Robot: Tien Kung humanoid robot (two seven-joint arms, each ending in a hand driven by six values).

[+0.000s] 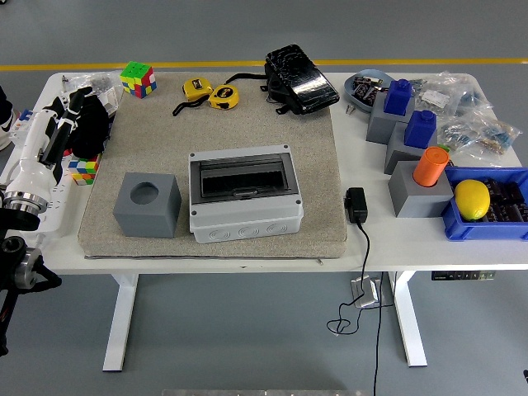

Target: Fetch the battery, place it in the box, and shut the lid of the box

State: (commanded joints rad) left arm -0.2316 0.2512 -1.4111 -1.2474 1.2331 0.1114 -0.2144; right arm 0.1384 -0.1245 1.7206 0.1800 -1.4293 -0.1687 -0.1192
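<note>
The grey box (245,193) is seen at the centre of the beige mat (214,144), its dark lid appearing shut. Batteries (369,89) are seen in a round tray at 2 o'clock on the tabletop (363,239). The left robot hand (82,120) is rested at 9 o'clock; whether its fingers are wide or narrow cannot be told.
</note>
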